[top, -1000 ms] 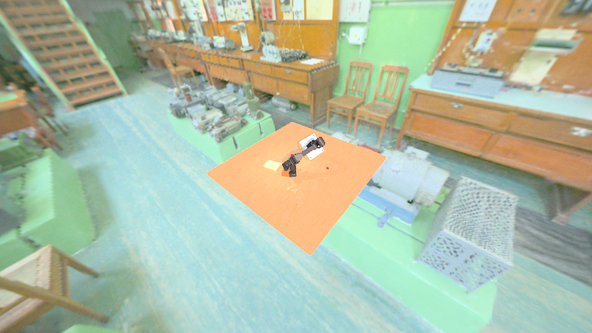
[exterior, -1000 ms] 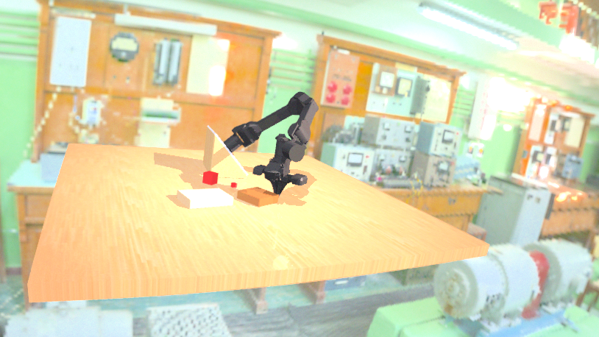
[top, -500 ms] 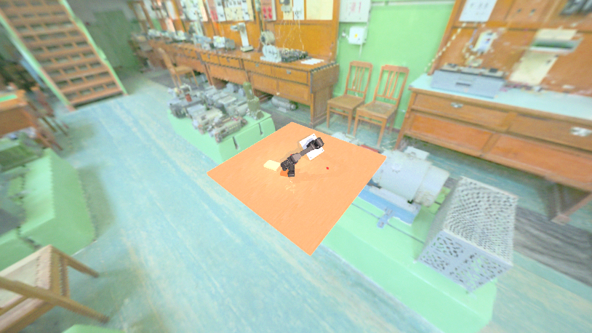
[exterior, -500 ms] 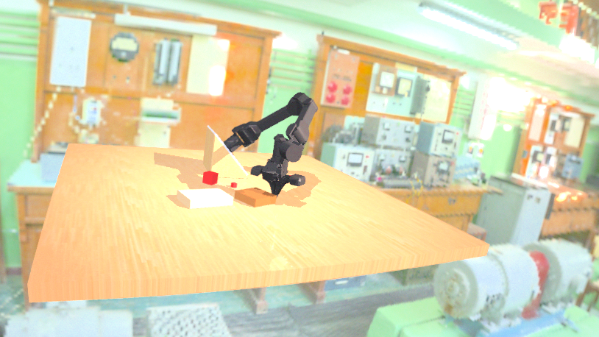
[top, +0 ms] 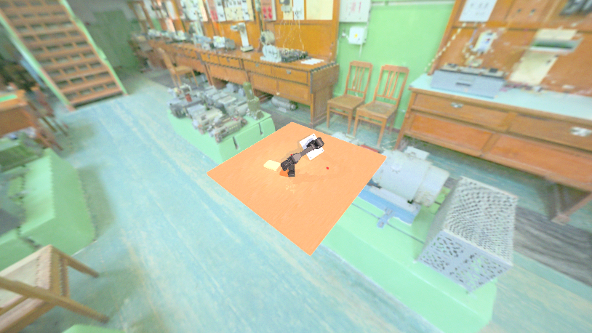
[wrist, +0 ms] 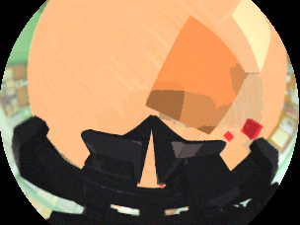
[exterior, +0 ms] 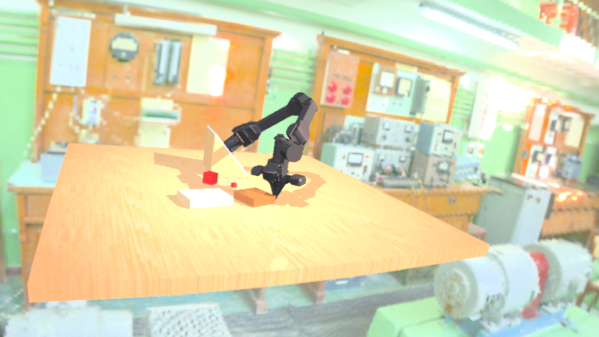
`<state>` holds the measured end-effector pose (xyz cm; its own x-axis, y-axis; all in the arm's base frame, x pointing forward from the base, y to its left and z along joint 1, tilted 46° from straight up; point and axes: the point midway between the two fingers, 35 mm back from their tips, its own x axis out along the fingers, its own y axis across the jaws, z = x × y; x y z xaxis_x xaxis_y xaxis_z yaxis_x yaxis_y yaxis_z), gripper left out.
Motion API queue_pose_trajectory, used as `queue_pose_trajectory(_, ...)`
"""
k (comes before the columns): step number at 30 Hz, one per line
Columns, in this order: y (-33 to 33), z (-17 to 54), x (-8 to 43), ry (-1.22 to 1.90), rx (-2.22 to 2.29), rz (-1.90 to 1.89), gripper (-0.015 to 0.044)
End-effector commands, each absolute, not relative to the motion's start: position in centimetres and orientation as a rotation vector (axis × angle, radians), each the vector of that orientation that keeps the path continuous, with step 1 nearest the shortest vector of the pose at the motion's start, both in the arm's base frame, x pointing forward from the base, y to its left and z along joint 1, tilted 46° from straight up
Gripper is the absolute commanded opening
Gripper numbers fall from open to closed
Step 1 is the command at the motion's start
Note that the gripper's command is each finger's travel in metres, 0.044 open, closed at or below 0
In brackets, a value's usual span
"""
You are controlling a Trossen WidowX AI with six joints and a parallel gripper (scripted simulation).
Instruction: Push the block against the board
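Note:
A flat orange-brown piece (exterior: 255, 196) (wrist: 197, 69) (top: 284, 174) lies on the table. A flat cream piece (exterior: 204, 196) (wrist: 256, 30) (top: 270, 165) lies beside it, at an angle to it. A corner of the orange-brown piece points at the cream piece across a narrow gap. I cannot tell for certain which is the square block and which the board. My gripper (exterior: 277, 195) (wrist: 153, 118) is shut and empty, pointing down, its tips low beside the orange-brown piece's corner, on the side away from the cream piece. Whether the tips touch it is unclear. The arm hides part of it in the top view.
A larger red cube (exterior: 210, 177) (wrist: 252, 128) and a smaller red cube (exterior: 233, 185) (wrist: 228, 136) stand behind the pieces in the exterior view. A tilted white panel (exterior: 240, 167) (top: 317, 153) with a wooden support (exterior: 207, 154) stands near the arm. All are on the wooden table (top: 310, 223) (exterior: 167, 251).

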<state>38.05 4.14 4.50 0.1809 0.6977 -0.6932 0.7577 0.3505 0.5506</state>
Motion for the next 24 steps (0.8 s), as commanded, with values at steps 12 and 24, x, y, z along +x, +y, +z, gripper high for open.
queue_pose_trajectory(12, 5.9, 5.6, 36.3, 1.543, 1.371, -0.074, 0.0)
queue_pose_trajectory(24, 5.6, 7.0, 35.8, 1.538, 1.369, -0.067, 0.0)
